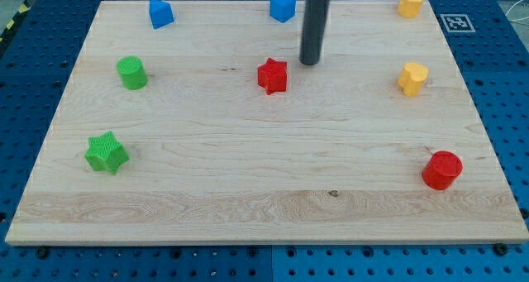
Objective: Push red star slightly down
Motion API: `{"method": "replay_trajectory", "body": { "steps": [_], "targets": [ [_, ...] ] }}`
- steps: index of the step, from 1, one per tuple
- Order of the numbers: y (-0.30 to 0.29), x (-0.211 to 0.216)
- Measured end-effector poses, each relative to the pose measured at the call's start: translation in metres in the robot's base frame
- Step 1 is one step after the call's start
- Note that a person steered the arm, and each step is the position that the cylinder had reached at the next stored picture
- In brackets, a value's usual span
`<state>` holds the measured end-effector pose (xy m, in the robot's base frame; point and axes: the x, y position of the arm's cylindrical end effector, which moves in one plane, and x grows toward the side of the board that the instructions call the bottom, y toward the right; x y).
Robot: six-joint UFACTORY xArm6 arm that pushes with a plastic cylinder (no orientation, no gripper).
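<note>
Closing in: my tip point(310, 62) sits just up-right of red star point(272, 75), near, not touching.
Star loc: bench point(248, 166) centre-top.
Claw: none fitted, holds nothing.
Progress: push apparently not begun; all left.

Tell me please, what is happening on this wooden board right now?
A robot arm with a straight dark rod works over a wooden board among small coloured blocks. My tip stands just above and to the right of the red star-shaped block in the view, close to it; contact is not clear. The star sits near the board's middle and is meant to go slightly down. The other blocks lie apart, near the edges.
</note>
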<state>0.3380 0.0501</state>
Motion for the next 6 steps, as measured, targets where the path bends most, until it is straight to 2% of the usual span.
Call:
{"method": "replay_trajectory", "body": {
  "steps": [1, 4, 5, 6],
  "targets": [
    [-0.036, 0.007],
    [-0.054, 0.069],
    [-0.08, 0.079],
    [-0.08, 0.089]
  ]
}}
